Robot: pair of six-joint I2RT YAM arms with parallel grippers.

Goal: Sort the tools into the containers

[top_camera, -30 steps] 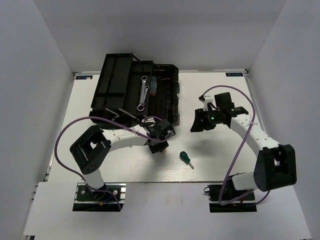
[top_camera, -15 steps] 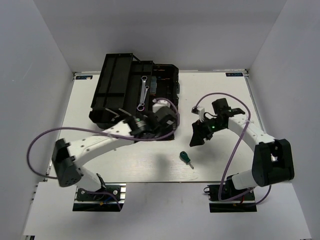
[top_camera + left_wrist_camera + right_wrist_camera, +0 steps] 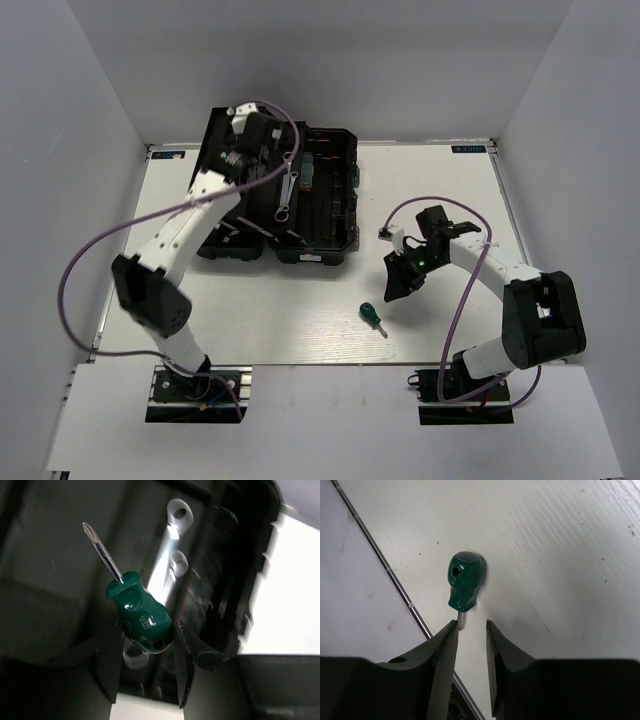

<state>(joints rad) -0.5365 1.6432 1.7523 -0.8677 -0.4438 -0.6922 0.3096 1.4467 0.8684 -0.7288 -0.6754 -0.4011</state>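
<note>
White worktop: flat, pale, carries every item below. Black toolbox: stands open at the far left-centre of the worktop, lid section to the left, compartments to the right. Left arm: white with a purple cable, reaches from the near left base out over the far left part of the toolbox. Right arm: white with a purple cable, bent low over the worktop to the right of the toolbox. Left fingers: closed on the handle of the held screwdriver, one on each side, raised over a dark compartment of the toolbox. Right fingers: partly open with a narrow gap, gripping nothing, low over the worktop, tips clear of the loose screwdriver. Wrenches: two, silver, lying side by side lengthwise in the middle section of the toolbox. Held screwdriver: stubby, green handle, cross-point tip pointing away from the fingers. Loose screwdriver: stubby, green handle, lying flat on the near worktop, well apart from the toolbox.
</note>
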